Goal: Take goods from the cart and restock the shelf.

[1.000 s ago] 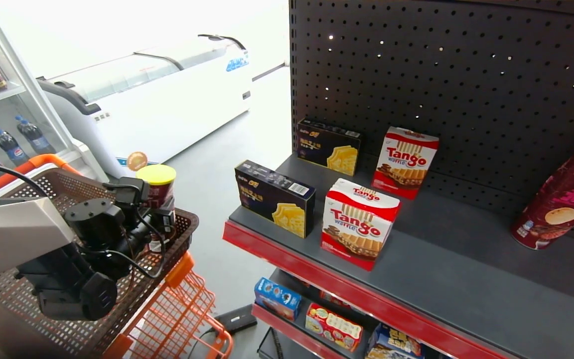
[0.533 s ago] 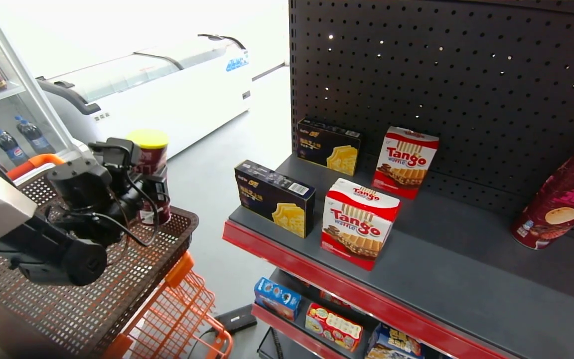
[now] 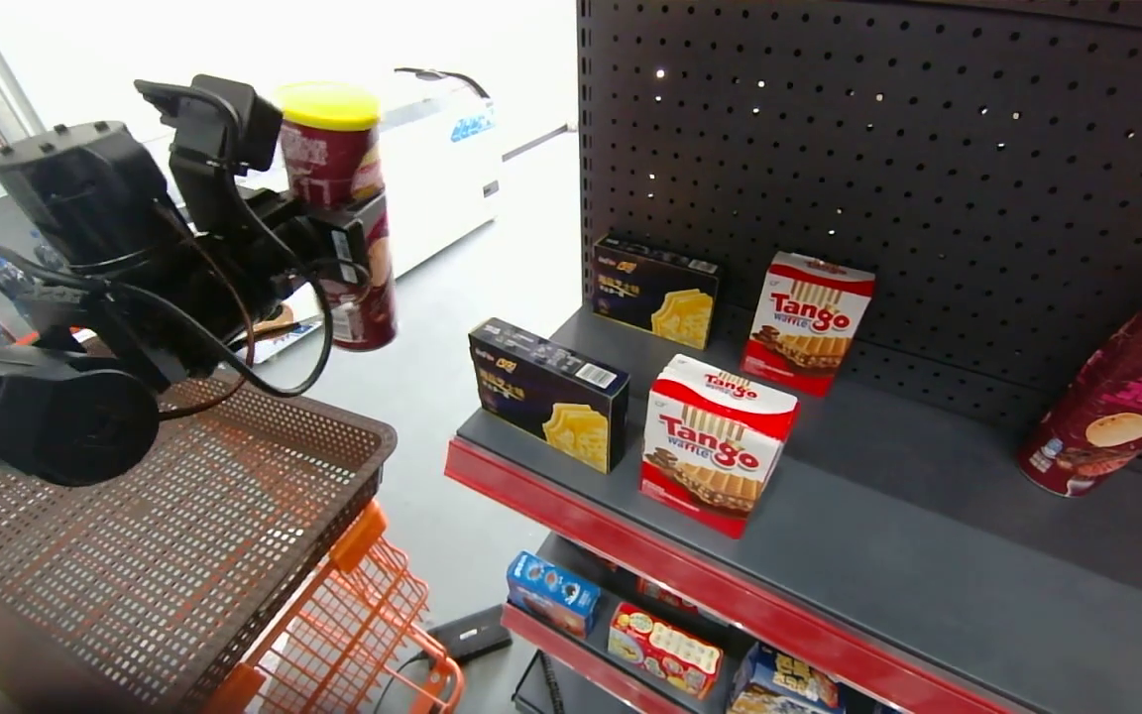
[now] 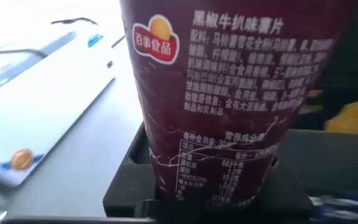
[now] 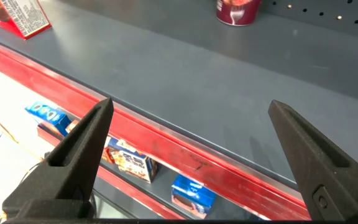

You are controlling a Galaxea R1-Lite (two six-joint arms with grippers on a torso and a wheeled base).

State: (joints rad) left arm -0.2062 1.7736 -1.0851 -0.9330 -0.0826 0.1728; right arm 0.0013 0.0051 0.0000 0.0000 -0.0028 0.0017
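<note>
Your left gripper [image 3: 353, 248] clamps its fingers on the chip can [image 3: 328, 149] (yellow lid up) in the air above the cart [image 3: 184, 555], beyond the shelf [image 3: 928, 555]'s left end; they hide part of its label. Your right gripper [image 5: 190, 102] has its fingers wide apart over the shelf's front edge.

Chip can [image 3: 328, 159]: dark red tube, yellow lid, upright, held in the air left of the shelf [image 3: 928, 555]. Cart [image 3: 371, 441]: brown mesh basket on an orange wire frame, also left of the shelf, below the can.
</note>
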